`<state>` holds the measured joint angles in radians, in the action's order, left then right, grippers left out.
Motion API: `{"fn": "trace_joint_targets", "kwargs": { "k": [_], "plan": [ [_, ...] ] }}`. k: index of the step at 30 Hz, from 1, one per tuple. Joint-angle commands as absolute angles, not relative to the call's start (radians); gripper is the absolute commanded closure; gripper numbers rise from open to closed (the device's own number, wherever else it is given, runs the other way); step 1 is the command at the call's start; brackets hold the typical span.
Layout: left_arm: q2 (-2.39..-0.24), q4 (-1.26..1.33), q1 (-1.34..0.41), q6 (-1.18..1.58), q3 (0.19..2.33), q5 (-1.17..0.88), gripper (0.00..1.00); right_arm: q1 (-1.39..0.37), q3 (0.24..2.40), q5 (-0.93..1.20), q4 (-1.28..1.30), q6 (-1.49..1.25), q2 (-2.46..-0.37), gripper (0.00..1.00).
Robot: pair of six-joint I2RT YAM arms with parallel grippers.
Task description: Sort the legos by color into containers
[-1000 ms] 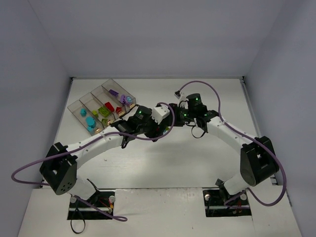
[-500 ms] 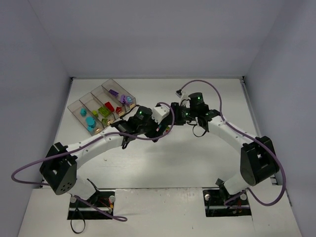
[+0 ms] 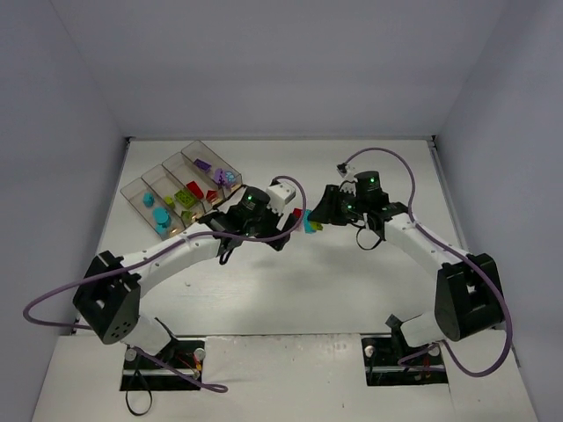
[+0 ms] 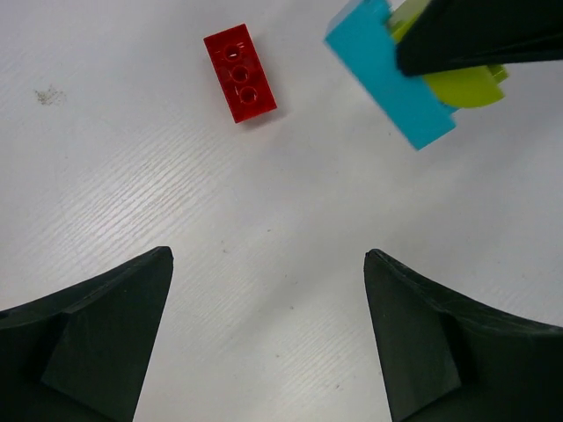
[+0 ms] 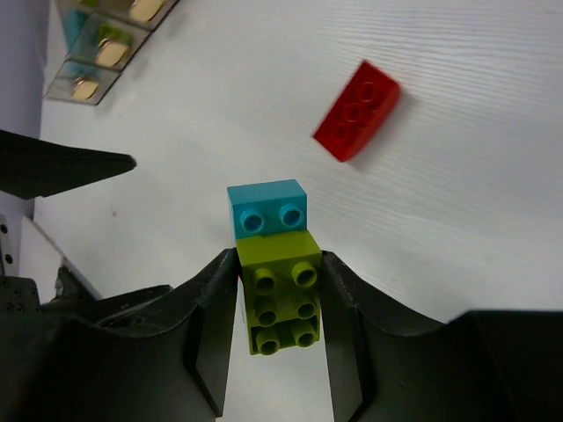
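Between the right fingers [image 5: 215,325] a lime brick [image 5: 280,290], cyan brick [image 5: 266,209] attached, is clamped; left fingers [image 4: 106,325] are spread wide, red brick [image 4: 240,74] ahead.

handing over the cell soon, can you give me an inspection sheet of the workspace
surface: white table, one faint dark smudge
job's things: red brick loose on table; cyan brick joined to lime brick; containers hold cyan, green, red, purple pieces
clutter: nothing seen
hands: left hand open, empty, above table; right hand shut on lime brick
cables: purple cables loop off both arms
surroundings: plain grey walls
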<state>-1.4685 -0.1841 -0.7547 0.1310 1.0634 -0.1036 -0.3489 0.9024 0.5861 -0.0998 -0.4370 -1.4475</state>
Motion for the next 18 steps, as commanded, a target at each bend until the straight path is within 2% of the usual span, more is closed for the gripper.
{"fn": "trace_joint_targets", "kwargs": {
  "k": [1, 5, 15, 18],
  "plan": [
    [-1.523, -0.152, -0.744, 0.193, 1.158, -0.103, 0.17, -0.295, 0.881, 0.457, -0.117, -0.429, -1.362, 1.00],
    [-1.666, -0.219, -0.742, 0.218, 1.320, -0.091, 0.17, -0.235, 0.856, 0.394, -0.068, -0.408, -1.306, 1.00],
    [-2.044, -0.478, -0.747, 0.325, 1.759, 0.044, 0.17, -0.166, 0.801, 0.410, -0.029, -0.411, -1.203, 1.00],
    [-2.120, -0.532, -0.747, 0.336, 1.830, 0.097, 0.17, -0.158, 0.795, 0.416, -0.023, -0.410, -1.184, 1.00]
  ]
}}
